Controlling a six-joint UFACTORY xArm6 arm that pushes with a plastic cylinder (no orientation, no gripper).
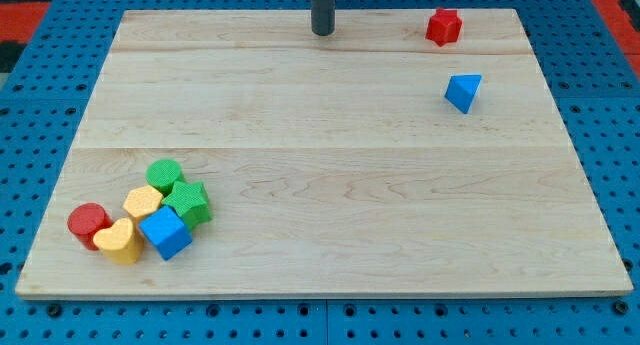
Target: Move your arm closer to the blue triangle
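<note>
- Bright, even light falls over the whole wooden board (340,155); no corner goes dim.
- Shadows are soft and short, hugging the bases of the blocks, such as the blue triangle (463,92).
- No strong glare; the wood shows only a mild sheen.
- Focus is fairly sharp throughout, though fine detail is slightly soft.
- The board's edges look straight, with no visible bending.

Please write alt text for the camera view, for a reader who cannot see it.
My tip rests near the top edge of a wooden board, left of the blue triangle and a red star block. Six red, yellow, green and blue blocks cluster at bottom left.
</note>
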